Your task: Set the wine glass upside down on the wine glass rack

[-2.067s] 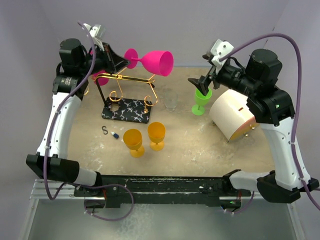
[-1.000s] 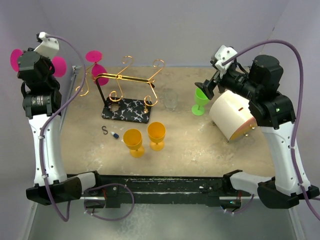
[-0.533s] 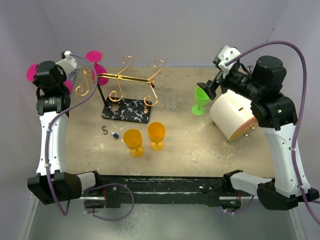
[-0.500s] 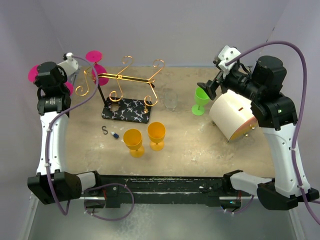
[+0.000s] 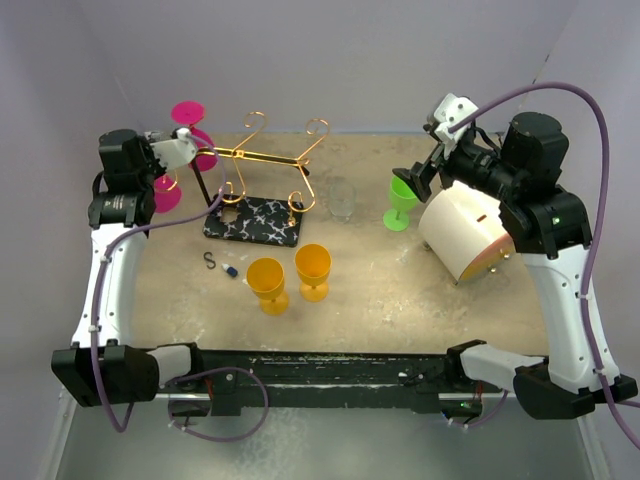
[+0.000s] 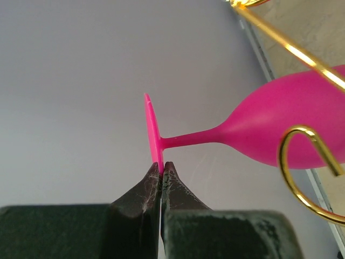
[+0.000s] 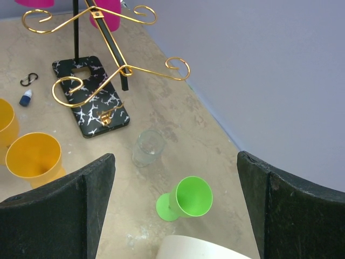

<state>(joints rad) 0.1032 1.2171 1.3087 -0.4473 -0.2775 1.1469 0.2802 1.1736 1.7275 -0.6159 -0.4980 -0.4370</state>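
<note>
My left gripper (image 6: pixel 161 164) is shut on the rim of the foot of a pink wine glass (image 6: pixel 280 127). In the left wrist view its stem runs sideways to the bowl on the right, which sits behind a gold arm and curl of the wine glass rack (image 6: pixel 302 162). From above, that glass (image 5: pixel 165 195) shows at the rack's left end. The rack (image 5: pixel 262 157) stands on its black marbled base (image 5: pixel 252 218). A second pink glass (image 5: pixel 187 112) hangs on the rack, foot up. My right gripper (image 7: pixel 175 162) hangs open and empty above a green glass (image 7: pixel 188 198).
Two orange glasses (image 5: pixel 267 280) (image 5: pixel 313 268) stand in front of the rack's base. A clear tumbler (image 5: pixel 343 198) and the green glass (image 5: pixel 403 195) stand to its right. A white cylinder (image 5: pixel 462 238) lies at far right. A small clip (image 5: pixel 209 260) and a blue bottle (image 5: pixel 231 271) lie nearby.
My left arm has swung the pink glass in from beyond the table's left edge to the rack's left end. The right arm has stayed in place.
</note>
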